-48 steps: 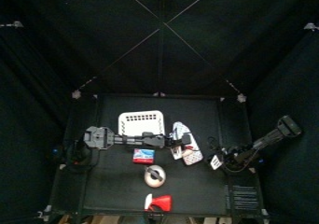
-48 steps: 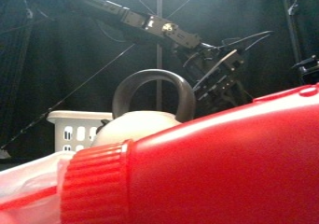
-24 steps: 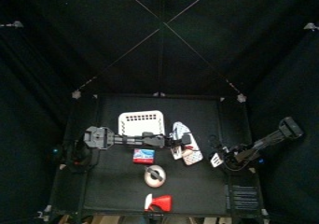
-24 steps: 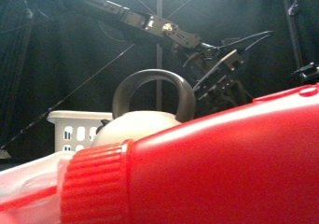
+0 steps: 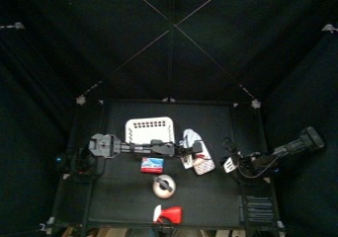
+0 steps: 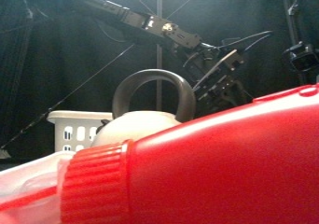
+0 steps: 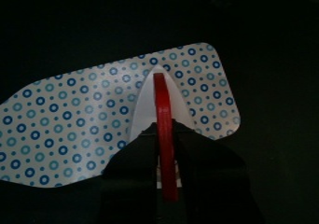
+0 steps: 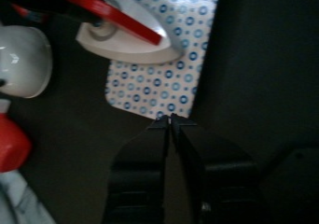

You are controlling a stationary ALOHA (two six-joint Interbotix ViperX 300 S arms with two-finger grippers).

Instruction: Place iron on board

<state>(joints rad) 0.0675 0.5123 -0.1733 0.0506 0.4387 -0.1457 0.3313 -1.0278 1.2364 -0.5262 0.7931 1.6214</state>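
The right gripper (image 8: 169, 123) hovers over the bare table (image 5: 119, 197), just off the near end of the ironing board (image 8: 162, 78). In its own wrist view its two black jaws lie close together, the tips almost meeting with only a thin slit between them. Nothing is held between them.

The board stretches straight away from the gripper's tips. It is long, narrow and white, covered in small blue and green rings. The iron (image 8: 125, 32) lies on the near half of the board, beyond the gripper and clear of it. It has a white body and a red handle, and it sits slightly toward one long edge of the board.

Off to one side of the gripper, away from the board, sits a round white thing (image 8: 22, 60). In the front view it shows a dark loop handle. Farther from the gripper on that same side is a red bottle (image 6: 212, 162), which fills most of the front view.

In the top view the left gripper (image 5: 166, 147) sits over the board, right at the iron. It has the iron's red handle between its jaws. Its wrist view shows the patterned board with a red strip and a white wedge standing upright in the middle.

Farther off, past the left gripper, stands a white lattice basket (image 5: 149, 130). A little red, white and blue box (image 5: 153, 165) lies on the table just beside the left gripper.
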